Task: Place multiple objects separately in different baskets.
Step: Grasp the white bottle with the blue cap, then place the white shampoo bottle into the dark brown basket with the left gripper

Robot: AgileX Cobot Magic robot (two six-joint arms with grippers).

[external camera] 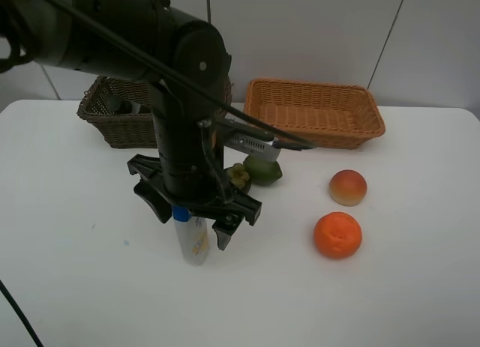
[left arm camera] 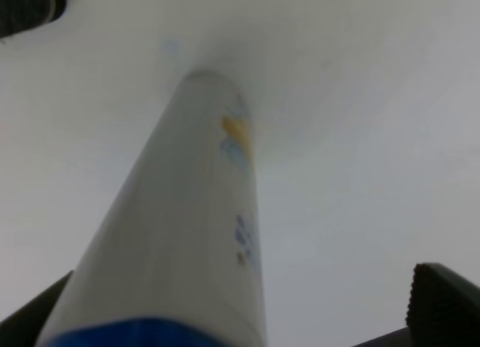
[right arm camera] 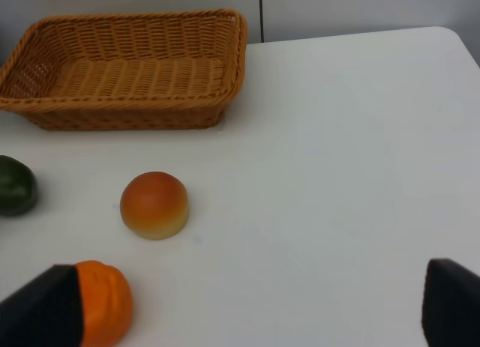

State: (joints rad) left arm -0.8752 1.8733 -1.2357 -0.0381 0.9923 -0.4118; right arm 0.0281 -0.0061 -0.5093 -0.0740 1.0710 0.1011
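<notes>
Left gripper [external camera: 191, 219]: jaws spread wide, straddling the upright white blue-capped bottle [external camera: 193, 248] mid-desk, toward the front edge. Contact cannot be told. Right gripper [right arm camera: 244, 309]: spread, holding nothing, orange [right arm camera: 105, 302] close by. Dark brown basket [external camera: 112, 126] and light orange-tan basket [external camera: 315, 111] stand along the far edge.

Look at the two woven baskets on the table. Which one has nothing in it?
The light orange-tan basket: its woven floor is bare. The dark brown basket, partly hidden, has objects showing inside.
</notes>
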